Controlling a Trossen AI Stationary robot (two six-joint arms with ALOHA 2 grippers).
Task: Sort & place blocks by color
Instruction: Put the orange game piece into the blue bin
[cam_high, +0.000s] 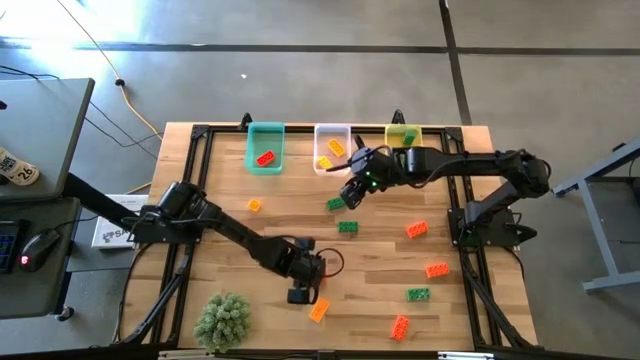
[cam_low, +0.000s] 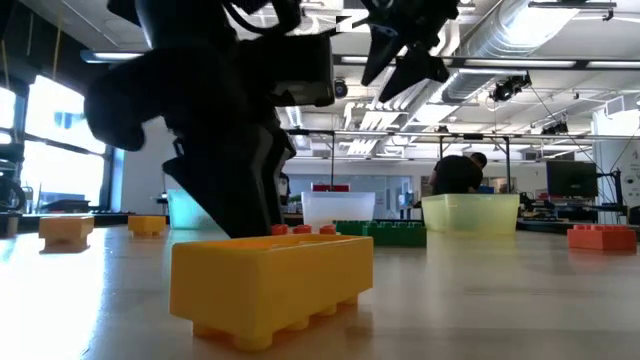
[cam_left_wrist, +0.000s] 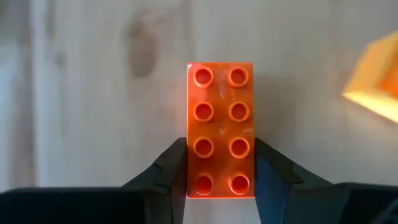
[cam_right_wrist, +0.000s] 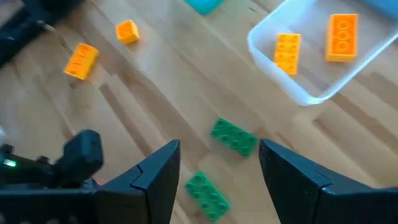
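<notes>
Left gripper (cam_left_wrist: 221, 177) low over the near centre of the table (cam_high: 270, 225), fingers (cam_left_wrist: 163, 174) set on either long side of a red-orange brick (cam_left_wrist: 221, 127), studs up. They sit against its sides or just short of them; cannot tell if it is truly pinched. A yellow-orange brick (cam_high: 319, 311) lies tilted just beside it, nearer the front edge (fills the foreground in the low view).

Fuzzy plant ball (cam_high: 222, 320) at the near left corner. Near right: red-orange bricks (cam_high: 400, 326) and (cam_high: 436, 269), one green brick (cam_high: 418, 294) between them.

Mid-table: green bricks (cam_right_wrist: 234, 136) and (cam_right_wrist: 207, 193), a red-orange one (cam_high: 417, 230), a small yellow-orange one (cam_high: 255, 205).

Right gripper (cam_right_wrist: 219, 174) held above the table near the far bins, fingers spread, nothing between them.

Far edge, left to right: teal bin (cam_high: 251, 160) with one red brick (cam_high: 265, 158); clear bin (cam_right_wrist: 267, 59) with two yellow-orange bricks (cam_right_wrist: 287, 53), (cam_right_wrist: 342, 37); yellow bin (cam_high: 391, 133) with a green brick (cam_high: 409, 137)
</notes>
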